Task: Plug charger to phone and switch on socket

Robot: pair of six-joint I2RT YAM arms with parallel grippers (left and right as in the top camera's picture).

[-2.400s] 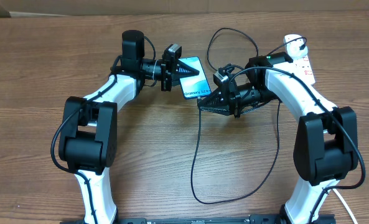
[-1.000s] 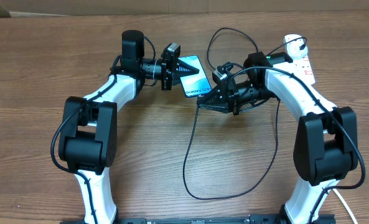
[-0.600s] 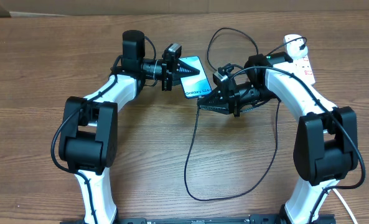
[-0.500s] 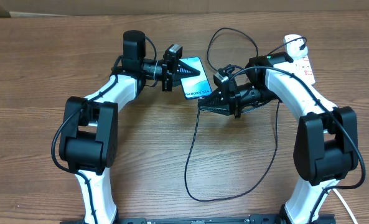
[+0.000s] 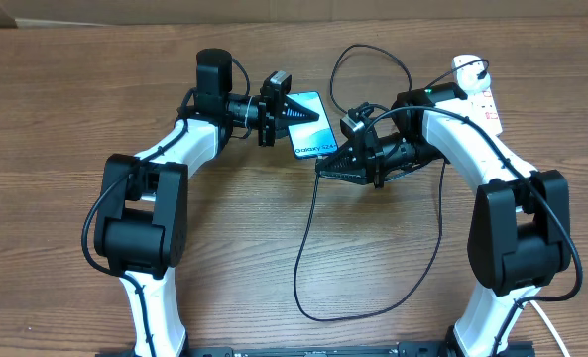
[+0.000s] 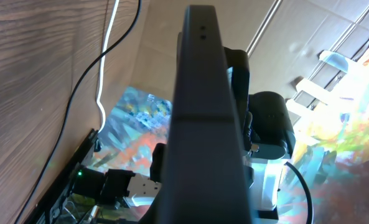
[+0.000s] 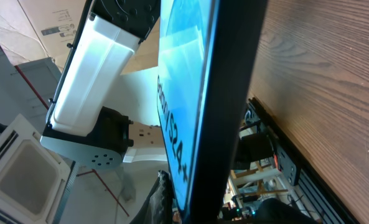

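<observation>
— Where is your phone (image 5: 310, 136)?
— Above the desk (image 5: 65, 109), your left gripper (image 5: 303, 112) pinching its far-left corner.
— And your right gripper (image 5: 321, 169)?
— Pressed together on the charger (image 5: 295, 278) tip, at the phone's near edge. The socket (image 5: 480, 89) lies well right of the phone.

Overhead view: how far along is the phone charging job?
Nothing looks finished. In hand: left gripper grips the phone; right gripper holds the charger tip at its lower edge, plugged or not I can't tell. Left: the socket switch, no gripper near it.
</observation>
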